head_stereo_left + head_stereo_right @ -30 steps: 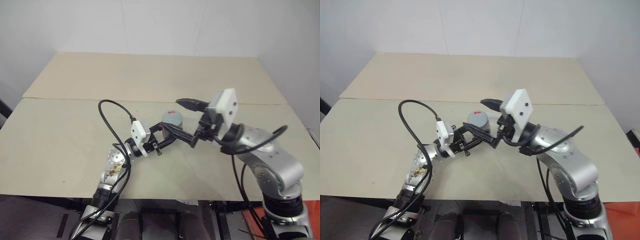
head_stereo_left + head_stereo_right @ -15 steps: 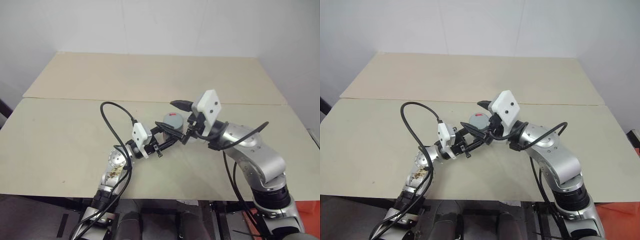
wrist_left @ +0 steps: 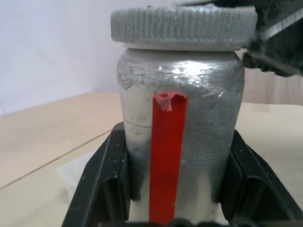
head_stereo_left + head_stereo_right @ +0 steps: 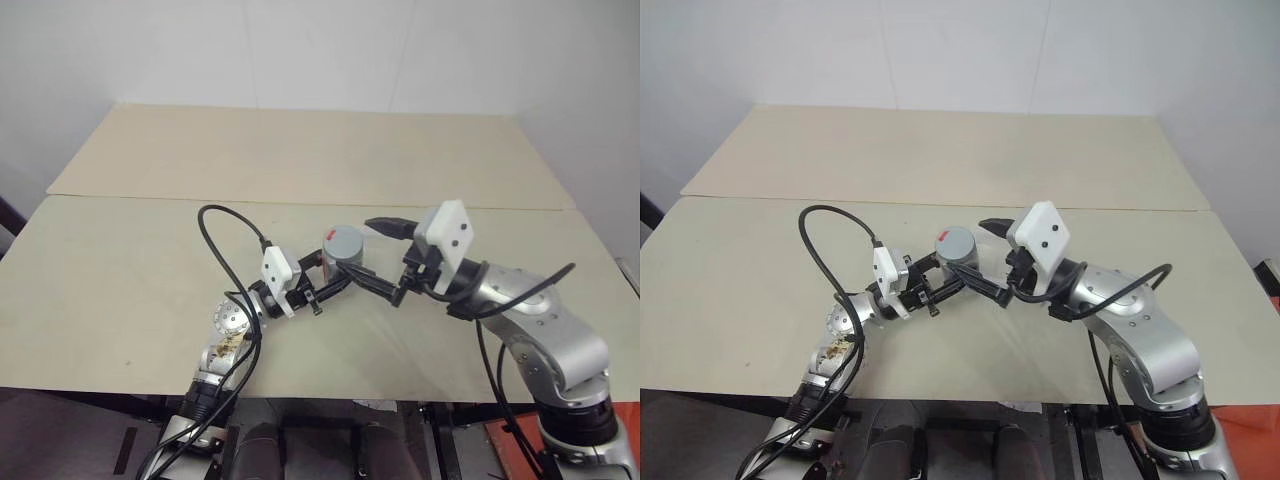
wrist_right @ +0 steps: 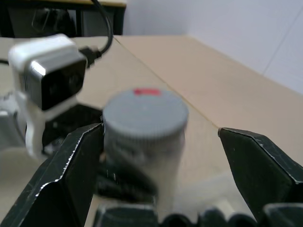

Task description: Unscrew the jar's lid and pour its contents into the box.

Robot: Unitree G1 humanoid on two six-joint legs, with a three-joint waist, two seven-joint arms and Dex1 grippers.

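I have one small silver-grey cylindrical jar (image 3: 177, 142) with a red vertical stripe of tape down its side, and my left gripper (image 4: 335, 280) is pinching it: its two black fingers (image 3: 102, 184) press against the jar's body on either side, holding it upright just above the beige table (image 4: 130, 270). One round grey ribbed screw lid (image 3: 183, 26) sits on top of the jar, with a small red mark on its upper face. My right gripper (image 5: 161, 156) stands spread wide, its two black fingers (image 5: 71, 175) well apart and reaching in from my right at about the height of the lid, one finger to each side of it; I see a gap between each finger and the lid, so it is not touching. To the right of the jar lies one shallow clear, whitish plastic box (image 3: 78, 168) on the table, faint and hard to make out in the head views. I cannot see into the jar, so I cannot count what it contains.
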